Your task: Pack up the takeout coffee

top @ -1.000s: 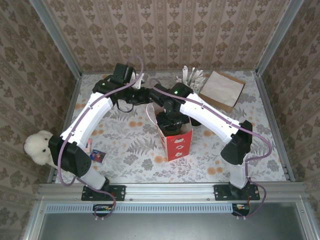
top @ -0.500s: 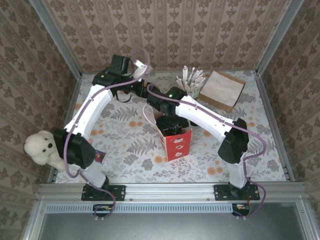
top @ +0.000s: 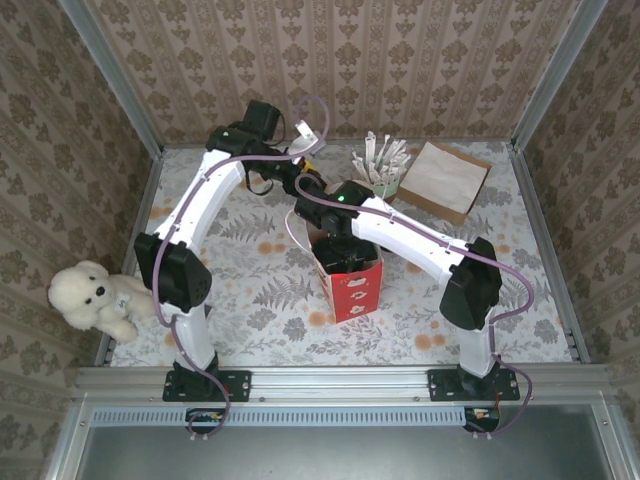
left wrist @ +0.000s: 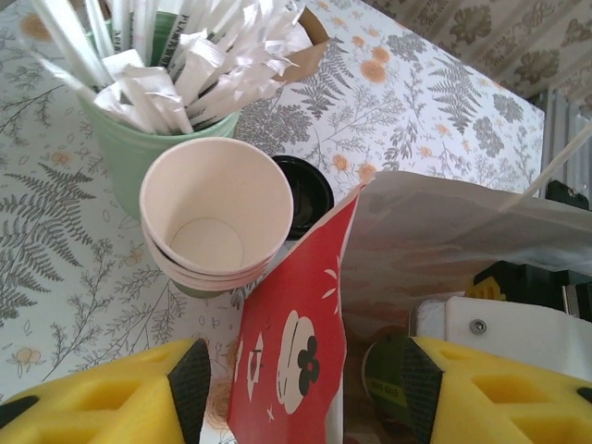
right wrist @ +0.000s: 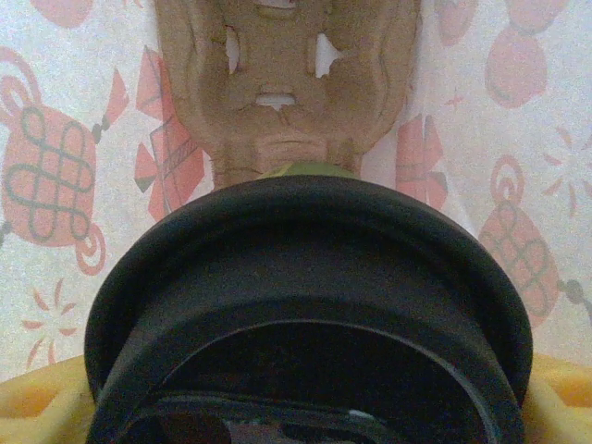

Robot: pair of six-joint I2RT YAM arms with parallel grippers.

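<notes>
Paper: red-printed gift bag (top: 352, 285), centre of floral table (top: 250, 300); wallpapered walls (top: 350, 70).
Right gripper (right wrist: 305, 398): pinching round black-lidded cup (right wrist: 305, 277).
Left gripper (left wrist: 303, 375): foam fingers (left wrist: 102, 407) spread.

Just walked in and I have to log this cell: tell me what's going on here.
The right fingers are down inside the red gift bag, apparently closed around something round with a black lid, with a brown pulp carrier ahead of it in the bag. The left fingers hover open over the bag's edge, near a stack of empty white paper cups standing on the table beside a cup of wrapped sticks and a flat black disc. Those cups are not yet packed.
</notes>
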